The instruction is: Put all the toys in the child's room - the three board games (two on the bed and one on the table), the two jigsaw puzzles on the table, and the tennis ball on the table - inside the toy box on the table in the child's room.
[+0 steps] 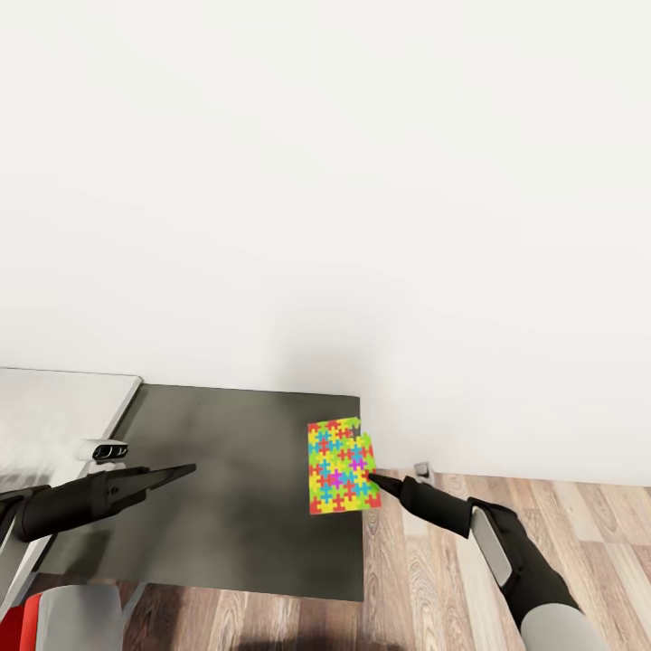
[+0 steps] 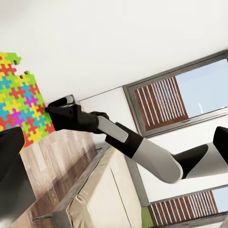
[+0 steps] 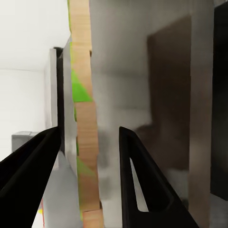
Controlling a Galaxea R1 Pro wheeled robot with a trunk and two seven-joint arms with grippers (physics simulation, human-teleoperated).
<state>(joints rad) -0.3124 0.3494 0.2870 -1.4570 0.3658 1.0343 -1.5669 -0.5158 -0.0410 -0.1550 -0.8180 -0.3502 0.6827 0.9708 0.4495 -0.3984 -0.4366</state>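
Judging from its thin wooden edge, the jigsaw puzzle (image 1: 341, 466) was taken to be light, stiff and flat, best pinched across that edge. It was seen raised on edge over the right edge of the dark cabinet top (image 1: 226, 488), between the fingers of the right pincer (image 1: 373, 482), which were parted round it; whether they pressed it could not be told. The left pincer (image 1: 181, 472), wide open and empty, was held well apart

The jigsaw puzzle (image 1: 341, 465) bore interlocking pieces in red, yellow, green, blue and magenta; its edge (image 3: 85, 118) showed pale wood grain. The cabinet top (image 1: 235, 488) was dark olive-grey, the wall (image 1: 362, 181) plain white, the floor (image 1: 434, 579) brown-grey planks.
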